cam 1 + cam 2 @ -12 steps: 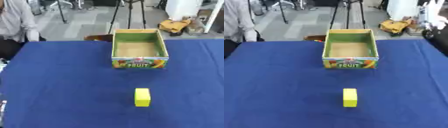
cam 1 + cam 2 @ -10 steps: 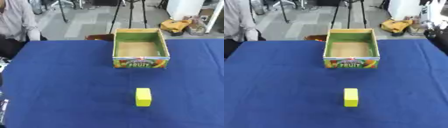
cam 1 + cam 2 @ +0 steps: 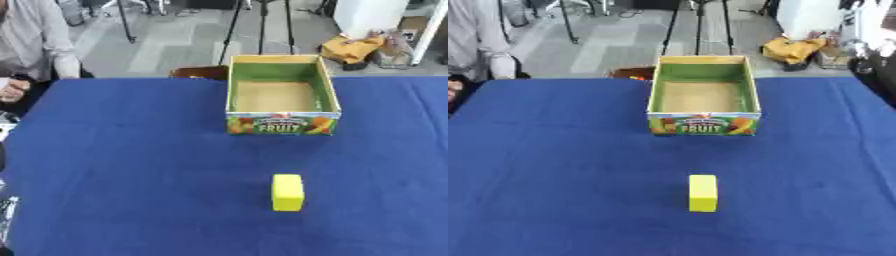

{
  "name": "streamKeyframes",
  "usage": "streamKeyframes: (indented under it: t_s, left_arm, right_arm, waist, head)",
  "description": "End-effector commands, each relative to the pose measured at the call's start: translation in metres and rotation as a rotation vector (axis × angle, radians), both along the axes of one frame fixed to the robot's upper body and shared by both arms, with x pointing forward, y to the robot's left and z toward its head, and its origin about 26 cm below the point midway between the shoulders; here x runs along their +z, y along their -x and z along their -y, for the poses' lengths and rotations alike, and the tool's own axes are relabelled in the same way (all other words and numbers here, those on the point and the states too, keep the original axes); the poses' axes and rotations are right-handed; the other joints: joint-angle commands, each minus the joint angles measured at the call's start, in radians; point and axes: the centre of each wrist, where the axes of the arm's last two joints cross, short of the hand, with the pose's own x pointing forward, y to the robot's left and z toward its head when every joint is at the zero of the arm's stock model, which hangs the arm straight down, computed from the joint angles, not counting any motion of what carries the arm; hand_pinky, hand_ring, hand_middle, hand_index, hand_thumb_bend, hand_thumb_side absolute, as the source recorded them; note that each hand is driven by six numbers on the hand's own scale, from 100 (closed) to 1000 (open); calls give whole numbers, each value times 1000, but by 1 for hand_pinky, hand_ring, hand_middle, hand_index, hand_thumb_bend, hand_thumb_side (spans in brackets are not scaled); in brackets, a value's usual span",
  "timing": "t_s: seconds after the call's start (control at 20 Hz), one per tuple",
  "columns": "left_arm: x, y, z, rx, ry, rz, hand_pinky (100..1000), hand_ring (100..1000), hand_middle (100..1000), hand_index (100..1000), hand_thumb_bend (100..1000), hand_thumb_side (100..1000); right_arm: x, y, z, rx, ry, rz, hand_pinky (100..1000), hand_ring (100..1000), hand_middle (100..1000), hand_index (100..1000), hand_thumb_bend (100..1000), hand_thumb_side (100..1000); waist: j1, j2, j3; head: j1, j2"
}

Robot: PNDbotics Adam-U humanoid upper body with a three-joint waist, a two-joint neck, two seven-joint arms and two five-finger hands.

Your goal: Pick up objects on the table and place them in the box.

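Note:
A yellow block (image 3: 288, 192) lies on the blue tablecloth, nearer to me than the box and a little right of centre. The open cardboard box (image 3: 282, 124), with a "FRUIT" label on its front wall, stands at the middle back with nothing inside that I can see. Nothing touches the block or the box. A dark shape with pale streaks at the upper right edge looks like my right hand (image 3: 878, 62), held well away from both. A thin grey and dark sliver at the lower left edge seems to be my left hand (image 3: 5, 220).
The blue table (image 3: 131, 165) fills most of the view. A seated person (image 3: 35, 45) is at the far left corner, off the cloth. Tripod legs (image 3: 259, 25) and a yellow bag (image 3: 354, 47) stand on the floor behind the table.
The block and the box have not moved. The whole view has only drifted slightly.

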Motion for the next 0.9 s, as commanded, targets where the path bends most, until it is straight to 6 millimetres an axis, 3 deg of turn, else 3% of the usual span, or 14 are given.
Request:
streamKeyframes:
  t_s: [0.05,0.4,0.9]
  left_arm:
    - [8,2,1,-3,-17,25,569,770,854,941,100,1000]
    - [8,2,1,-3,-22,19,569,770,855,941,100,1000]
    - [5,3,1,-9,-33,4,570,771,856,941,100,1000]
  right_arm:
    - [13,6,-1,-18,53,33,821,831,726,854,100,878]
    - [27,6,-11,-68,219,-34,804,845,754,863,100,924]
    - [46,-37,-26,-130,562,-188,789,870,811,880,100,990]
  waist:
    - [-3,-15,2]
    - [-8,-19,4]
    - [-19,-29,18]
  head:
    - [-7,4]
    - [-16,7]
    - [-33,13]
